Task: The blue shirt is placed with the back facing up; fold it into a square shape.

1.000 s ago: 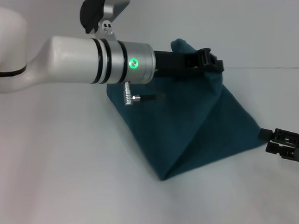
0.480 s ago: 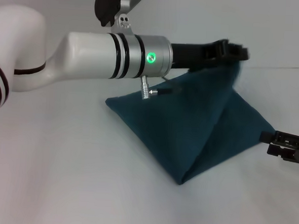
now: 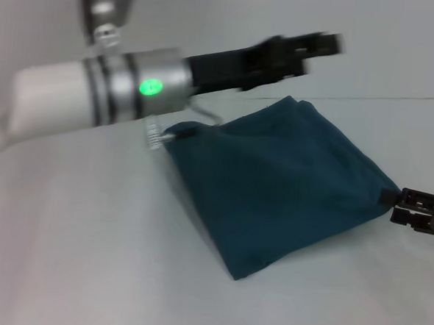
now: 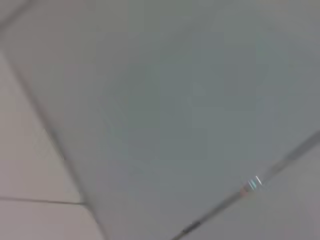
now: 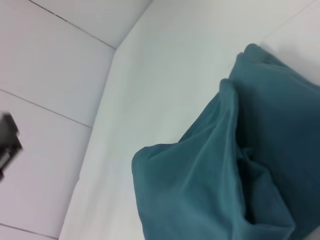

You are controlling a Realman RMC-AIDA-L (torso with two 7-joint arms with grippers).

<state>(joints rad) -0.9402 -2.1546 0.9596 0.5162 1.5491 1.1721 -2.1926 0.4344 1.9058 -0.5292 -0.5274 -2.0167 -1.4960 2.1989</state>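
Note:
The blue shirt (image 3: 275, 181) lies on the white table (image 3: 86, 258) as a folded, roughly four-sided bundle with its plain teal side showing. It fills the lower part of the right wrist view too, blue shirt (image 5: 240, 175), with soft folds along its top edge. My left gripper (image 3: 320, 45) hangs blurred in the air above the shirt's far edge, open and holding nothing. My right gripper (image 3: 400, 207) rests low at the right, open, just beside the shirt's right corner and apart from the cloth. The left wrist view shows only pale wall.
A white wall with thin seams (image 5: 60, 115) stands behind the table. A thin line (image 3: 398, 98) crosses the far table surface. Bare tabletop lies to the left and in front of the shirt.
My left gripper has let go of the raised shirt flap and lifted up and back. The flap has dropped, and the shirt now lies flat. My right gripper has barely moved.

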